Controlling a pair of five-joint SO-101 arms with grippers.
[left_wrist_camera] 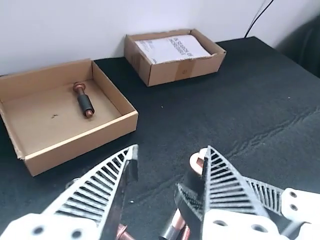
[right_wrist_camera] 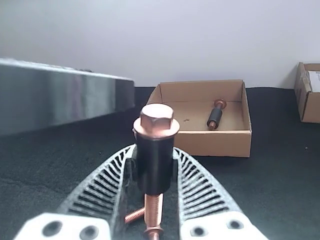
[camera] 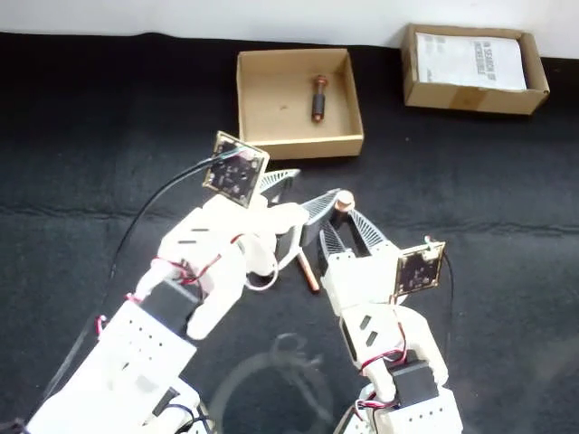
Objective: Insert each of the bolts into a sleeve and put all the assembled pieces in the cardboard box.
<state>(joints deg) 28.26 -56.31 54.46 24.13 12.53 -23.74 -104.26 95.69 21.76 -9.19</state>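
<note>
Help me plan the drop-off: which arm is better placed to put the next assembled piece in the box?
Right. The right gripper is shut on a sleeve with a bolt through it, and the box lies ahead of it. The left gripper stands open beside it, holding nothing.

Only one item carries print: a white sheet [camera: 470,60] [left_wrist_camera: 172,47] lying face up inside the smaller cardboard tray [camera: 470,99] [left_wrist_camera: 185,70] at the far right corner of the counter. A darker heading block sits along one edge of the sheet, with rows of fine lines beneath it. In both the high view and the left wrist view the large print can be read in part, as "IN SEARCH OF" with what looks like "INCREDIBLE" below it.
</note>
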